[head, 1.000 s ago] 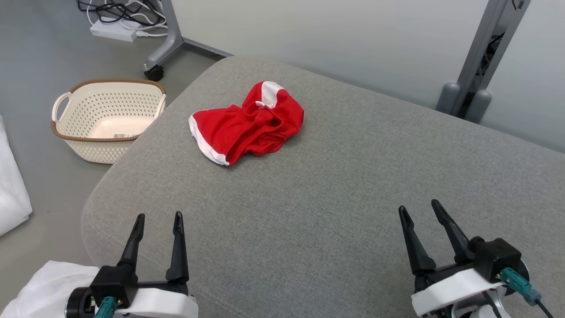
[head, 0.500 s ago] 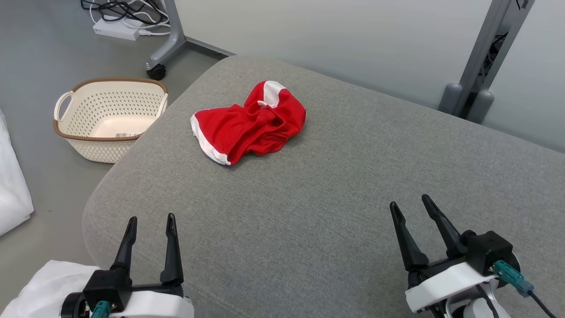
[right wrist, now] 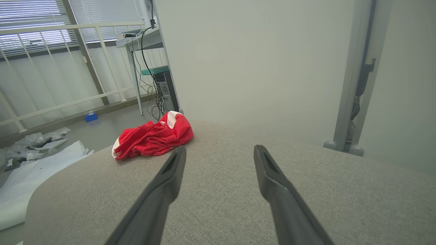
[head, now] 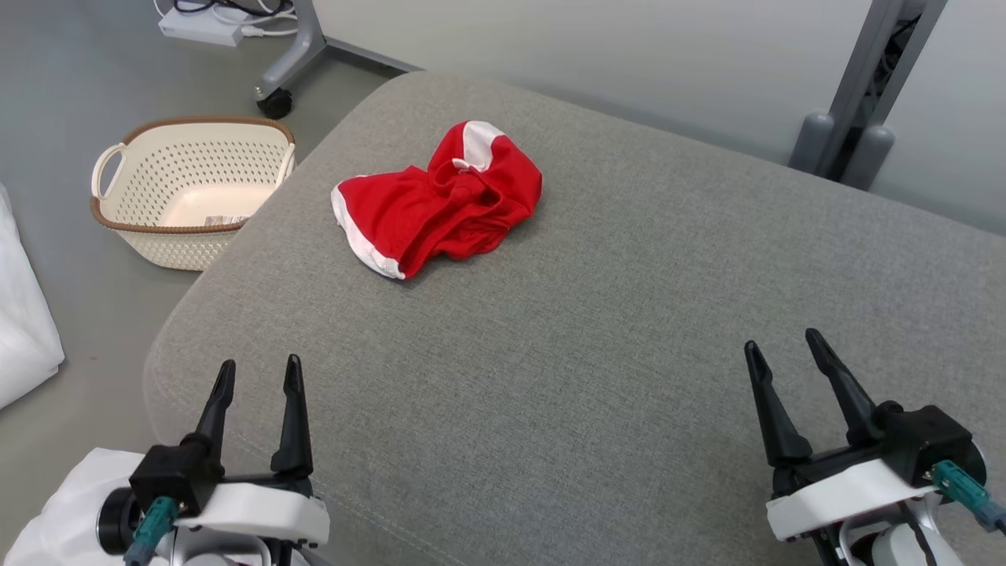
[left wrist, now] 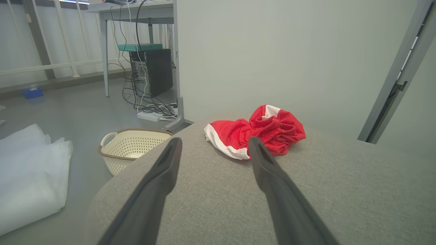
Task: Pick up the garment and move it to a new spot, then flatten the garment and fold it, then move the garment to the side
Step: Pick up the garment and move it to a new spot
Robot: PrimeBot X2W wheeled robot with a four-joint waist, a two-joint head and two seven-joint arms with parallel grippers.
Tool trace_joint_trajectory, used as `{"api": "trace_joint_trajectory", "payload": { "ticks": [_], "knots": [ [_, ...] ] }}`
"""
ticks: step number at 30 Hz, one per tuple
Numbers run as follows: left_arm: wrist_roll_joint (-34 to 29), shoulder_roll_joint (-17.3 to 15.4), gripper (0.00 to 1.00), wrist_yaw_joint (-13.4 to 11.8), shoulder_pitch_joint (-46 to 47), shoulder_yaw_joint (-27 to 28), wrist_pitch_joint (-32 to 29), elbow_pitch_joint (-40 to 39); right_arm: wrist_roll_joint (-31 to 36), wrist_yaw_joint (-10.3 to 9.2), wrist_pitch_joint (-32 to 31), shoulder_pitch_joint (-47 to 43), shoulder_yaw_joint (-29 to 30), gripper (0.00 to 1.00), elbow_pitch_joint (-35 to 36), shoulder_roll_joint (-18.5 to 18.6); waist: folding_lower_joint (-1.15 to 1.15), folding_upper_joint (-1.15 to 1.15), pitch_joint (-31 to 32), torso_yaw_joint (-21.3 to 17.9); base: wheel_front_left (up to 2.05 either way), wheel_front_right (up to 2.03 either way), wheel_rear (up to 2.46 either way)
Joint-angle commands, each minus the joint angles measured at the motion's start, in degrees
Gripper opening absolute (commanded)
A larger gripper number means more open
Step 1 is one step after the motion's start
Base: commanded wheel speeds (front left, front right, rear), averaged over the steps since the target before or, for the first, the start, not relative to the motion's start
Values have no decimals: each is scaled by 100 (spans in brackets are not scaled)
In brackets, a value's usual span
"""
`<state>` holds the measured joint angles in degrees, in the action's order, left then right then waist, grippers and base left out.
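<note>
**Inspector:** Where is the garment?

**Onlooker:** The crumpled red cloth garment with white trim (head: 436, 200) lies in a heap on the wide grey fabric-covered cushion (head: 566, 369). It is at the upper centre of the head view, near the cushion's upper-left edge. Nothing touches it.

**Inspector:** And the tools?

**Onlooker:** The left gripper with two long dark fingers (head: 260, 361) sits at the lower left of the frame. The right gripper of the same build (head: 780, 339) sits at the lower right. Both have their jaws spread wide and hold nothing. Both are over bare cushion, well apart from the garment. In each wrist view the red heap lies beyond the fingertips.

**Inspector:** Progress?

**Onlooker:** By my reading, no step is done. The garment is bunched, not flattened or folded. A white band runs along its lower-left edge, and what looks like a gathered band sits on top. Pick-up, relocation, flattening, folding and moving aside are all left to do.

**Inspector:** Anything else to record?

**Onlooker:** A cream perforated plastic basket with a brown rim (head: 169, 251) stands on the floor at the upper left, just beside the cushion's edge and near the garment. Pale white sheeting (head: 23, 314) lies on the floor at the left edge of the frame.
</note>
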<state>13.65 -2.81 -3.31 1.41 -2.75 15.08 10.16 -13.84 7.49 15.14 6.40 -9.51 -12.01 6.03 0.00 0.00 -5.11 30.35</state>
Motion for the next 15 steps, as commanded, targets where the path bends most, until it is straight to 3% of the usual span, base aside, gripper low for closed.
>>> {"api": "trace_joint_trajectory", "payload": {
  "ticks": [1,10,15],
  "knots": [
    [-63,-18,100,179,320,66,3,184,86,1,4,-20,82,100,134,133,0,0,-275,-15,0,0,0],
    [-38,-149,100,856,1707,380,0,1294,181,1,5,500,-25,100,546,527,0,0,-1160,-466,0,0,0],
    [260,-639,100,1066,2937,84,-299,2510,120,1,5,738,-162,100,649,647,0,0,-1514,-751,0,0,0]
  ]
}}
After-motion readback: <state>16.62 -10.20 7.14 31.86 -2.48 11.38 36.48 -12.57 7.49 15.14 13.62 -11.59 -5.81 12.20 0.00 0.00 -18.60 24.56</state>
